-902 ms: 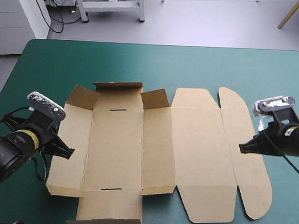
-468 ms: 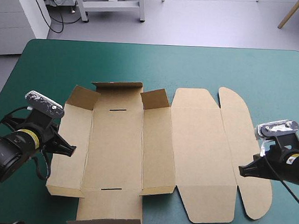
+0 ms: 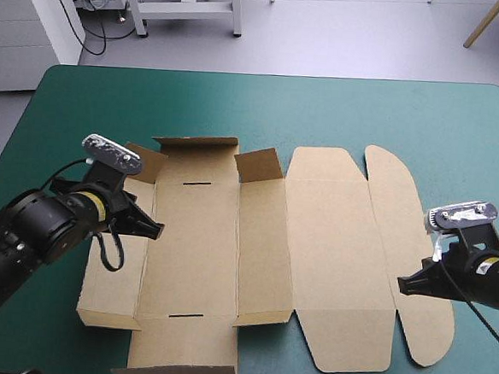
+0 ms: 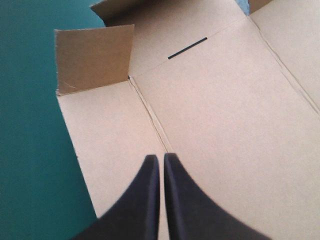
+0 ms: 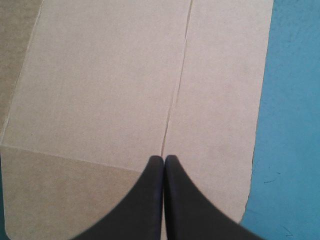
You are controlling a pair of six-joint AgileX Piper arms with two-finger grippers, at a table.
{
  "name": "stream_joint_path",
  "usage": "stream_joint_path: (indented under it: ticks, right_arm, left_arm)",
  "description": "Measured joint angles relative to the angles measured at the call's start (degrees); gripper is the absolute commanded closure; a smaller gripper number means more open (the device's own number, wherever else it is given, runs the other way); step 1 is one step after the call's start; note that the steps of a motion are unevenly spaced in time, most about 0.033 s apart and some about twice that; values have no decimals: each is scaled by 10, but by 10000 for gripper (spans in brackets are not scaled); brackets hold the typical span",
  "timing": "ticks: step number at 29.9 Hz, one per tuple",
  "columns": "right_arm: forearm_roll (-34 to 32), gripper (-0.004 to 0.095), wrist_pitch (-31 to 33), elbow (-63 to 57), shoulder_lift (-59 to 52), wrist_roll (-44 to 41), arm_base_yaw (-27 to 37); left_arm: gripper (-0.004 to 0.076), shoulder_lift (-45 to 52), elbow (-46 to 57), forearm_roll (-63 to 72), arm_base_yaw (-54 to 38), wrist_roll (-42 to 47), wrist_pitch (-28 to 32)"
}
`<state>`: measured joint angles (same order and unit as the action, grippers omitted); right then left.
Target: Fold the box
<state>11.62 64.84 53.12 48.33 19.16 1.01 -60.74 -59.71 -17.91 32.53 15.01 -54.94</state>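
Across the box, you have nearly every fold left: it lies flat, only its end flaps lifted. Left gripper and right gripper, both closed and empty, sit over it.

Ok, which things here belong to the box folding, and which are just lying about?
Part of the job: the box, mostly flat; left gripper, shut, over its left crease; right gripper, shut, over the lid's crease.
Lying about: nothing loose visible; only the table under the box.
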Motion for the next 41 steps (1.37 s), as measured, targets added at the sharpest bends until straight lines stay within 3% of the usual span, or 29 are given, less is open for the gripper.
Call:
stream_joint_path:
  ticks: [5, 11, 18, 27, 33, 35, 38, 41]
  right_arm:
    - [0, 927, -1, 0, 0, 0, 0]
    - [0, 927, -2, 0, 0, 0, 0]
    - [0, 927, -4, 0, 0, 0, 0]
    - [0, 927, -6, 0, 0, 0, 0]
    - [0, 927, -15, 0, 0, 2, 0]
    - [0, 927, -15, 0, 0, 2, 0]
    - [0, 927, -17, 0, 0, 4, 0]
    - [0, 927, -17, 0, 0, 7, 0]
  left_arm:
    - [703, -57, -19, 95, -75, -79, -1]
    - [703, -72, -24, 259, -242, -241, -9]
    - [703, -72, -25, 387, -451, -382, -59]
    - [712, -72, -27, 462, -687, -451, -113]
    - [703, -72, -27, 473, -729, -447, -117]
    - [662, -72, -27, 476, -730, -430, -120]
    - [539, -72, -27, 476, -731, -416, -133]
    - [334, -72, -27, 476, -731, -414, -151]
